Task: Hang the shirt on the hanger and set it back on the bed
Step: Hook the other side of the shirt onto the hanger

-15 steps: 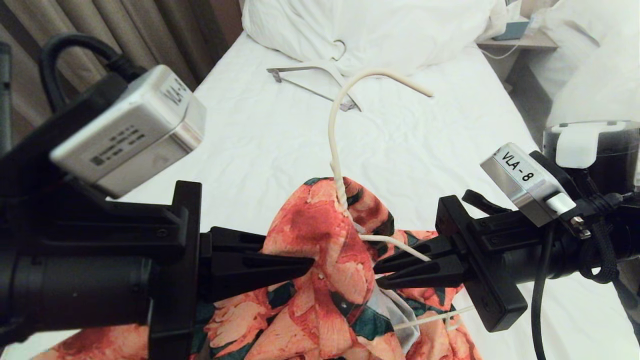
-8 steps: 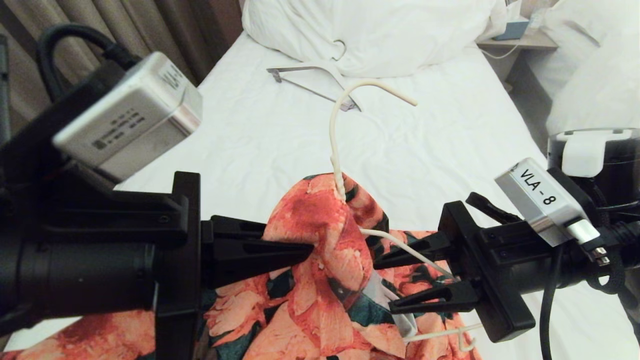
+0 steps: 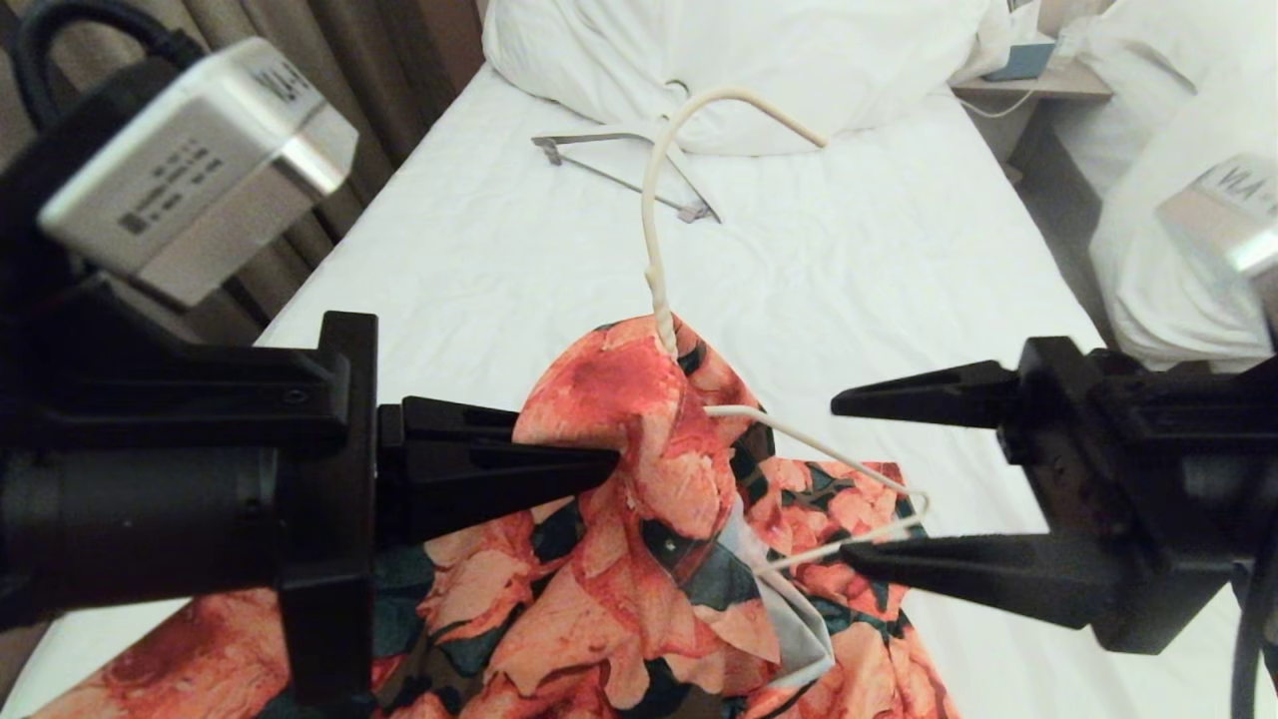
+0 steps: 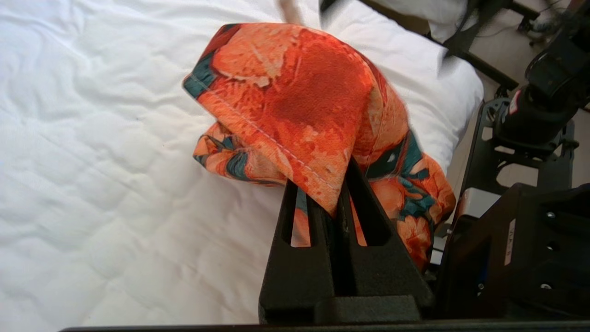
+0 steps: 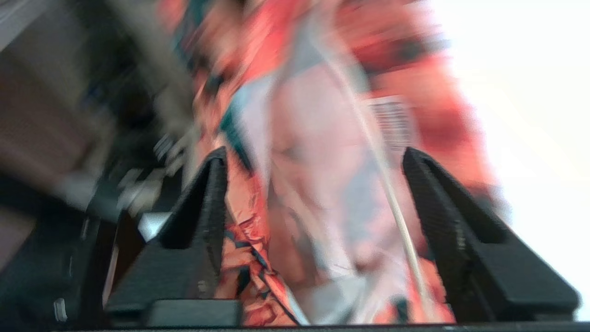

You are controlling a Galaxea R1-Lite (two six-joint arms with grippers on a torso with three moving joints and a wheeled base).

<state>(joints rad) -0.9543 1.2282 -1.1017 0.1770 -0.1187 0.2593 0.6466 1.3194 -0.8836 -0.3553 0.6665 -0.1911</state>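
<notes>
Two robot arms reach in level from either side above the bed [image 3: 519, 260]. The left gripper [image 3: 614, 466] points inward with its fingers pressed together on a fold of the shirt [image 3: 639, 559], holding the cloth up off the sheet; from the left wrist, the orange fabric is pinched between the two black fingertips [image 4: 343, 193]. The right gripper [image 3: 844, 479] faces it from the other side, its fingers spread wide, one above and one below, gripping nothing. The lower finger lies just at the bare end of the hanger [image 3: 654, 230], though contact cannot be told.

The hanger's thin cream hook rises out of the shirt's bunched neck and curves over toward the pillow [image 3: 759, 50]. One wire shoulder sticks out of the cloth on the right-hand side, uncovered, its looped end showing against the flowers. The other shoulder is hidden under fabric. The shirt's pale inside and a small label [image 5: 392, 122] show from the right wrist, blurred, with the wire crossing between the spread fingers.

Farther up the sheet lies a second hanger [image 3: 624, 165], white with a grey bar, just before the pillow. Curtains [image 3: 399, 60] hang at the left; a nightstand [image 3: 1038, 85] stands at the right.
</notes>
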